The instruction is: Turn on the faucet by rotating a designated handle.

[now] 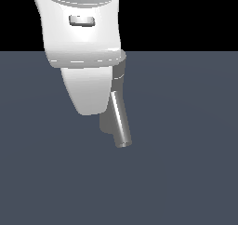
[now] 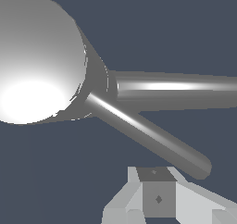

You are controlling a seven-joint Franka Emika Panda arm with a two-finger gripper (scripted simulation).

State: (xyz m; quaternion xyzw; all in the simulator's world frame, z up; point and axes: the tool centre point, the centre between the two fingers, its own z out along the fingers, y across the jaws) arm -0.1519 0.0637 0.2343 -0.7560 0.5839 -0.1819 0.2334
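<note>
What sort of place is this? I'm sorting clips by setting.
Likely a bare simulated test scene, not a real kitchen: a lone grey faucet on a flat, featureless slate floor, black void behind, and a white robot arm.

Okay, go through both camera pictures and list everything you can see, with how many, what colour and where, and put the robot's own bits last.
faucet: one, grey metal, standing on the floor; in the exterior view mostly hidden behind the arm.
cap: one, round, bright grey, on top of the faucet, filling much of the wrist view.
spout: one, thick grey tube, slanting down from the body.
handle: one, slimmer grey rod, sticking out from under the cap, near the tool.
floor: one, flat dark blue-grey, under everything.
arm: one, white, in front of the faucet in the exterior view.
tool: one, white and grey, just beside the handle's free end; open or shut cannot be told.
</note>
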